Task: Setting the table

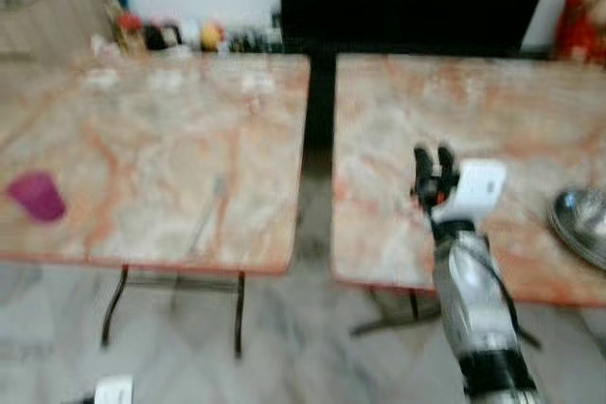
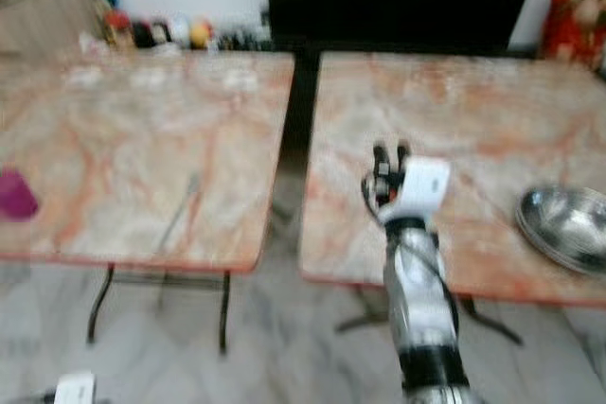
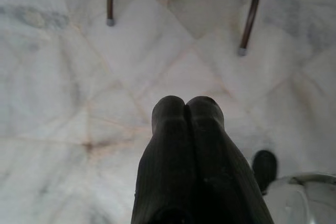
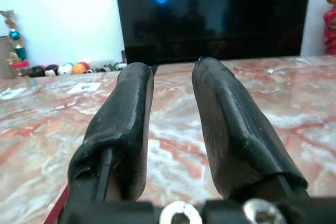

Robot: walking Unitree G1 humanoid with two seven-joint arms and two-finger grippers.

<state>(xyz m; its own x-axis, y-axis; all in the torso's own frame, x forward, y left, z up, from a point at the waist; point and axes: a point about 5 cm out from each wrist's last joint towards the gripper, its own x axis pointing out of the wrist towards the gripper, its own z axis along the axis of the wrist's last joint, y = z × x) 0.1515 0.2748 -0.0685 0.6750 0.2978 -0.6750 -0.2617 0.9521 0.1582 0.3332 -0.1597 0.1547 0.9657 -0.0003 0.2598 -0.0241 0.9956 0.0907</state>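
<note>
Little looked set: I saw a purple cup (image 1: 37, 197) on the left counter (image 1: 161, 130) and a steel bowl (image 2: 565, 225) at the right counter's (image 2: 492, 120) near right edge. My right claw (image 2: 389, 160) hovered slightly spread and empty over that counter's near edge, while my left claw (image 3: 185, 109) hung pressed together above the floor (image 3: 63, 77).

Two tables side by side, gap between. Cup (image 1: 37, 196) on left table (image 1: 161, 139), near front edge. Bowl (image 2: 566, 224) on right table (image 2: 473, 120), right edge.
</note>
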